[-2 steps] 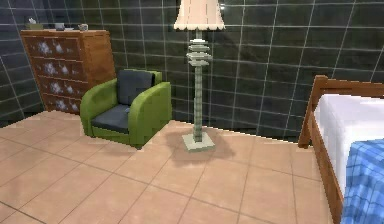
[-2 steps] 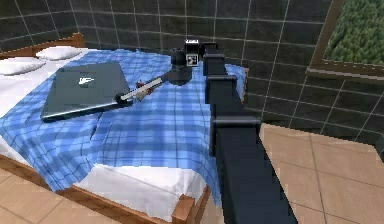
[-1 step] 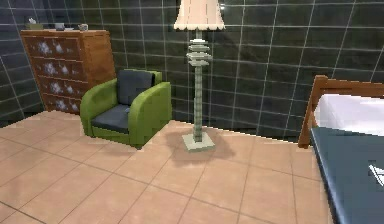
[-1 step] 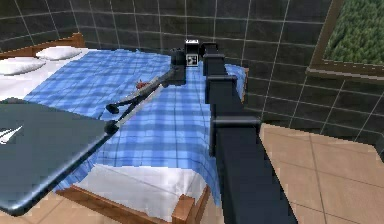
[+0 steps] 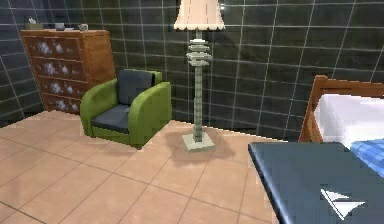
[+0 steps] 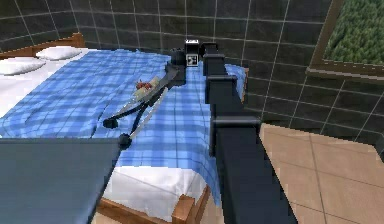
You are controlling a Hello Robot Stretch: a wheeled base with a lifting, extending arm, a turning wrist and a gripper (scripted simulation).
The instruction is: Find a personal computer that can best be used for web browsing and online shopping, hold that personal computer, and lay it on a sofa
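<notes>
Arm side view shows you the dark square arm stretched out against the blue checked bed, its pincer angled down-left to the corner of a dark grey flat slab, seemingly the laptop. The pincer holds the slab by that corner. That view's edges cut the slab off. Forward, tan tiled floor lies open before the green armchair and pale floor lamp. A small red thing on the bed is unclear.

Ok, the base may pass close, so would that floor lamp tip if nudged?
Probably tips easily: the floor lamp is tall and slim on a small square base. Its wide shade sits on top, so likely top-heavy.
</notes>
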